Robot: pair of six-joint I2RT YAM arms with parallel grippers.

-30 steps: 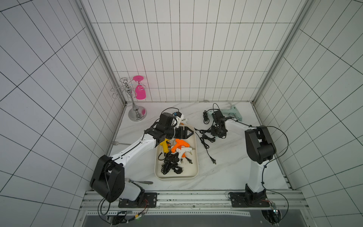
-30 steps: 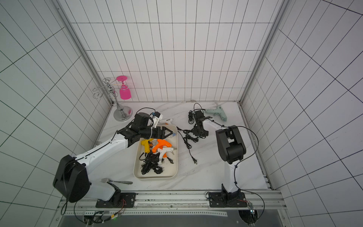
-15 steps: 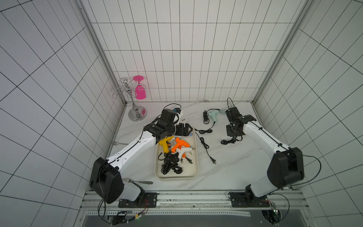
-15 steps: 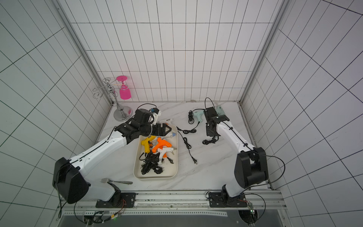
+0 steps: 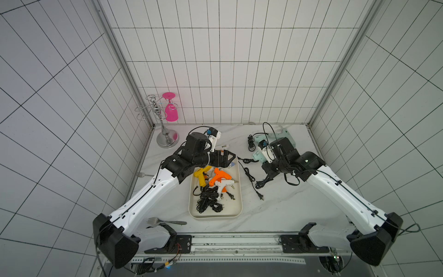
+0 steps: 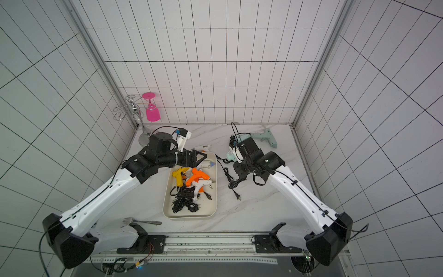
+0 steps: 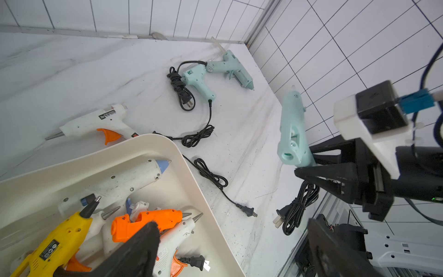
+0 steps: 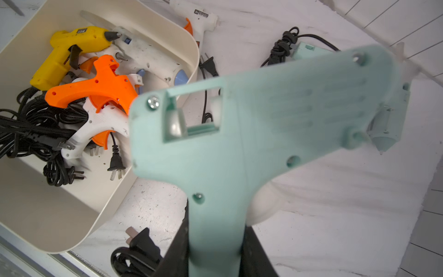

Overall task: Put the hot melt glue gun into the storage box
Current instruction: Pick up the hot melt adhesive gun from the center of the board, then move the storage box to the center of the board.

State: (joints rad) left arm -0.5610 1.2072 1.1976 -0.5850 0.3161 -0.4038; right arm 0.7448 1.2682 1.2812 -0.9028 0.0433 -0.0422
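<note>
The cream-white storage box (image 5: 232, 206) lies flat on the bench (image 5: 275, 215). It holds a yellow glue gun (image 5: 201, 176), an orange glue gun (image 5: 219, 176), a small white glue gun (image 5: 224, 188), a large white glue gun (image 7: 124, 182) and tangled black cords (image 5: 208, 203). Beside the box's far corner, a mint glue gun (image 8: 263, 120) hangs off the bench, its handle clamped in the right gripper (image 8: 217, 230).

A: Where is the storage box (image 5: 217, 217) free?
B: Only its near right corner; glue guns (image 5: 217, 178) and tangled cords (image 5: 208, 202) fill the rest; the left pincer (image 5: 230, 160), jaws wide, hangs over the far end.
A: And the worktop (image 5: 287, 211)?
B: Bare at the near right; a loose black cord (image 5: 250, 178) lies between the box and the right pincer (image 8: 215, 230), which clamps a mint glue gun (image 8: 263, 115); a white glue gun (image 7: 93, 123) lies just beyond the far rim.
</note>
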